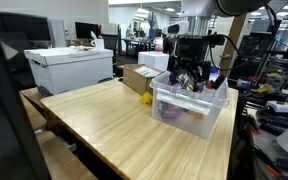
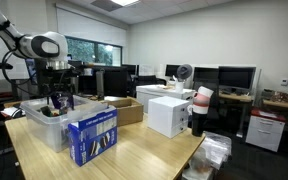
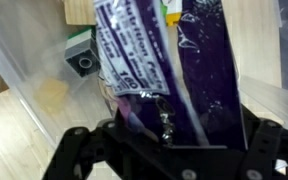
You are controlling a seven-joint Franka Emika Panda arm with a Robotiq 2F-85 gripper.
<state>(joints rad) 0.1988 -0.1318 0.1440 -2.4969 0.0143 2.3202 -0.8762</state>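
On a light wooden table (image 1: 104, 125) in an open-plan office lab, the white Franka arm (image 2: 44, 45) bends at the elbow & drops its wrist straight down, w/ the black Robotiq gripper (image 1: 189, 78) hanging vertical inside the top of a clear rectangular plastic bin (image 1: 209, 118). Both exterior views show the same pose: upper links high, forearm folded back, gripper (image 2: 56, 100) plumb over the bin (image 2: 46, 128), fingertips below rim level.

Wrist view, looking down past the gripper (image 3: 169, 135): jaws stand wide apart, one black finger (image 3: 74, 140) at each side of the frame, straddling a glossy purple foil packet (image 3: 199, 70) that is up between them at the bin's rim. Can't tell whether the pads touch it; nothing is pinched btwn them. A white printed label (image 3: 134, 50) w/ purple lettering lies across the packet, & a small grey-green block (image 3: 81, 58) sits just beside it, near the bin's wall.

Around the bin: a small yellow object (image 1: 144, 100) on the tabletop just beside it, a blue upright carton (image 2: 92, 135) near the table edge, an open brown cardboard box (image 1: 139, 78) behind, & a white lidded storage box (image 1: 69, 68) at the far corner.
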